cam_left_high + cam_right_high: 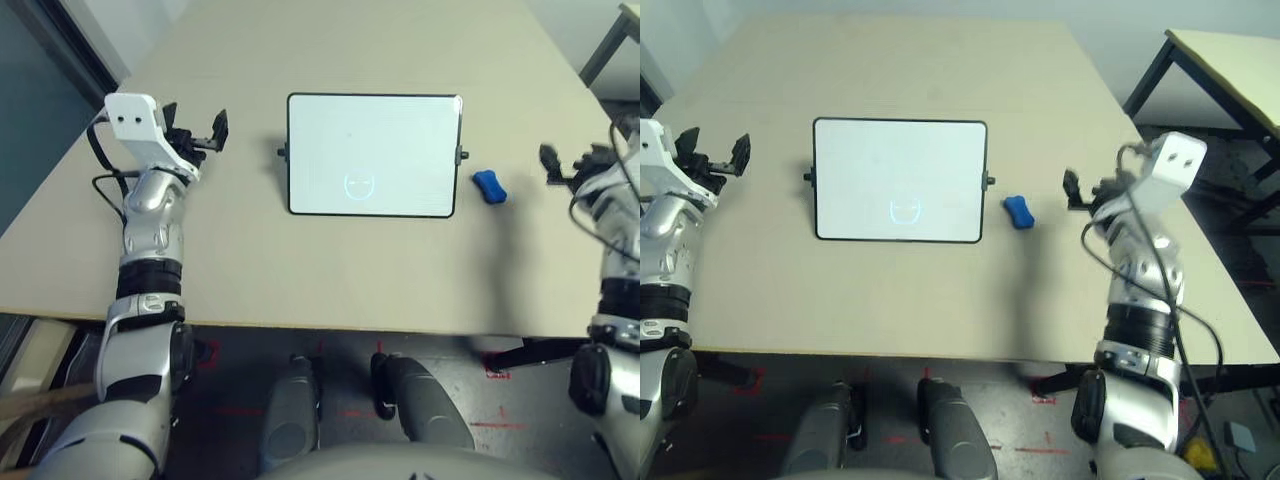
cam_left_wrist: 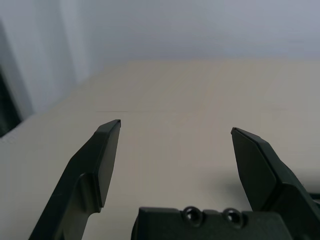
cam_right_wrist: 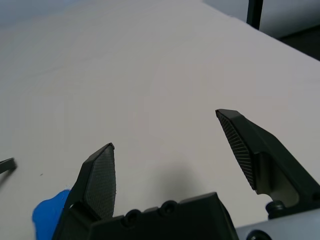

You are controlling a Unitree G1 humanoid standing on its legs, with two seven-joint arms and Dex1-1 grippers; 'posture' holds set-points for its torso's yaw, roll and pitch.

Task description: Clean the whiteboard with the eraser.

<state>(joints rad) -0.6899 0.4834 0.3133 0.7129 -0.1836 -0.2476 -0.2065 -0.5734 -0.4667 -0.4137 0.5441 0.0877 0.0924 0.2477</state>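
A framed whiteboard (image 1: 375, 155) lies on a pale table (image 1: 330, 275), a small face drawn near its front edge. The blue eraser (image 1: 489, 187) sits just beyond the board's right edge. Right gripper (image 3: 165, 150) and left gripper (image 2: 175, 155) both stand wide and empty. To pick up well, the right should move left, straddle the eraser's narrow waist and close squarely — clear of the board's side knob (image 1: 461, 155). Open tabletop lies toward the front edge — room to approach.
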